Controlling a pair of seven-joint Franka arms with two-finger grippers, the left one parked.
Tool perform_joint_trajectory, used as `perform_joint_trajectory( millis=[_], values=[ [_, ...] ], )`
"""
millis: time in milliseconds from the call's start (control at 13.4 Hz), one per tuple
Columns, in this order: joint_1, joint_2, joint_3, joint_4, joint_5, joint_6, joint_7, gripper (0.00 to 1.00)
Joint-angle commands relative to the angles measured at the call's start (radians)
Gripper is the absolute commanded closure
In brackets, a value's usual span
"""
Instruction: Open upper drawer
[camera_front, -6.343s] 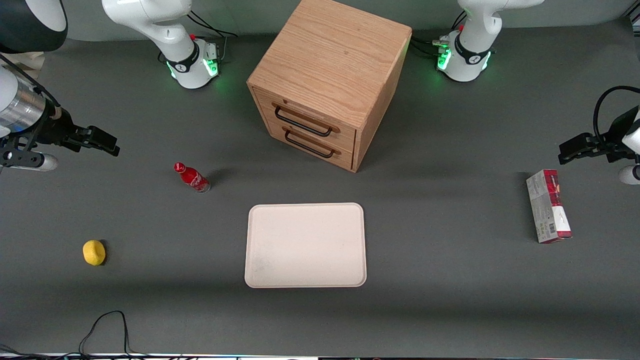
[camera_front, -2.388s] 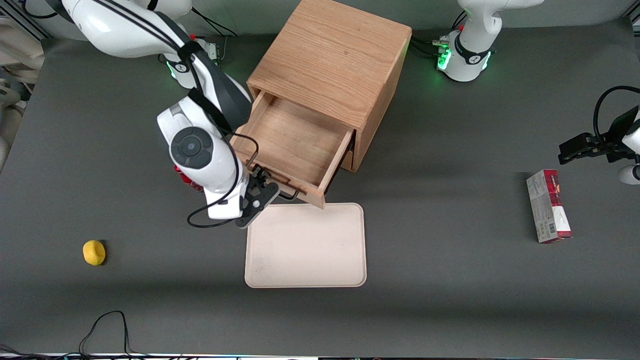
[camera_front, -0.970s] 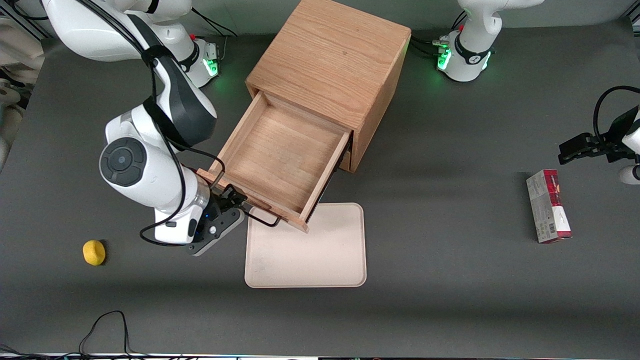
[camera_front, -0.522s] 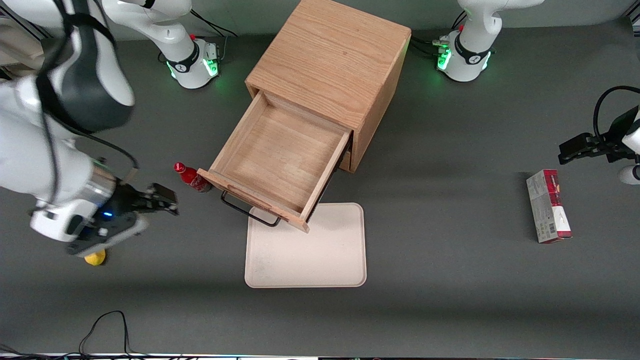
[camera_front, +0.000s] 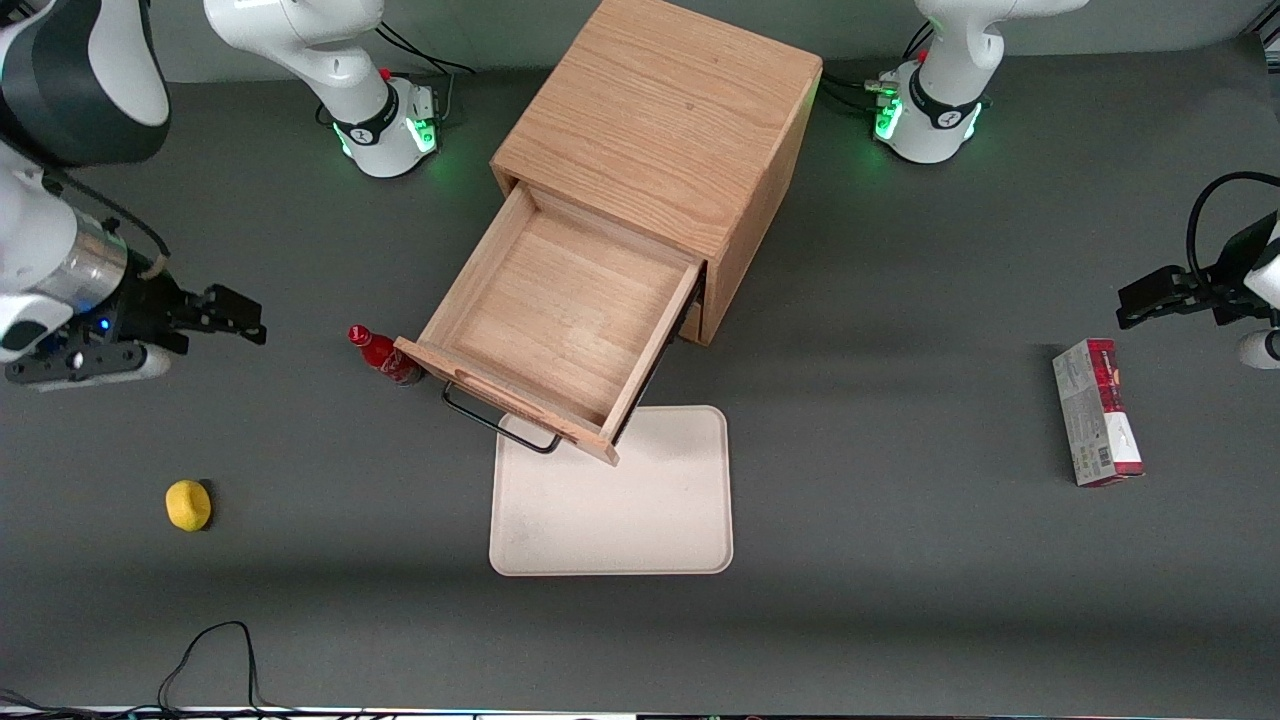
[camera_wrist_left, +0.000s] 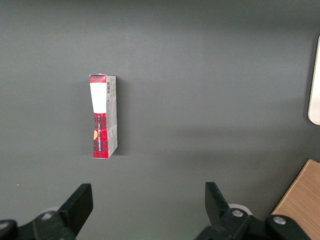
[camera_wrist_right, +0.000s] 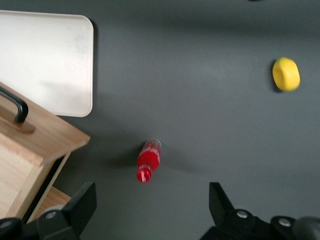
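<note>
Counter (camera_front: 900, 620): a dark grey, matte surface that carries everything in the scene.
Cabinet (camera_front: 665, 120): a boxy oak cabinet standing upright near the middle of the counter, turned at an angle to the front camera.
Upper drawer (camera_front: 555, 315): pulled well out of the cabinet, its plain wooden inside bare. Its front panel carries a black wire handle (camera_front: 497, 420), and the front corner overhangs one edge of the tray.
Tray (camera_front: 620, 510): a pale, rounded rectangle lying flat, nearer the front camera than the cabinet.
Bottle (camera_front: 383, 355): small and red, standing just beside the drawer's front corner, toward the working arm's end.
Lemon (camera_front: 188, 504): a yellow fruit lying alone, well apart from the bottle and nearer the camera.
Box (camera_front: 1097, 412): a red and white carton lying flat toward the parked arm's end.
Hand (camera_front: 240, 318): held above the counter at the working arm's end, well apart from the drawer, fingers spread wide with nothing between them.
</note>
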Motion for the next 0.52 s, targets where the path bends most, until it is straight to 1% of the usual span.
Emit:
perform_joint_trajectory(
  millis=[0, 149, 299, 448],
  values=[
    [0.007, -0.061, -0.002, -0.056, -0.019, 0.005, 0.049, 0.0],
    [0.004, -0.048, -0.008, -0.047, -0.018, -0.012, 0.052, 0.0],
    [0.003, -0.044, -0.008, -0.03, -0.018, -0.012, 0.168, 0.0],
    [0.001, -0.043, -0.009, -0.03, -0.018, -0.015, 0.184, 0.0]
  ],
)
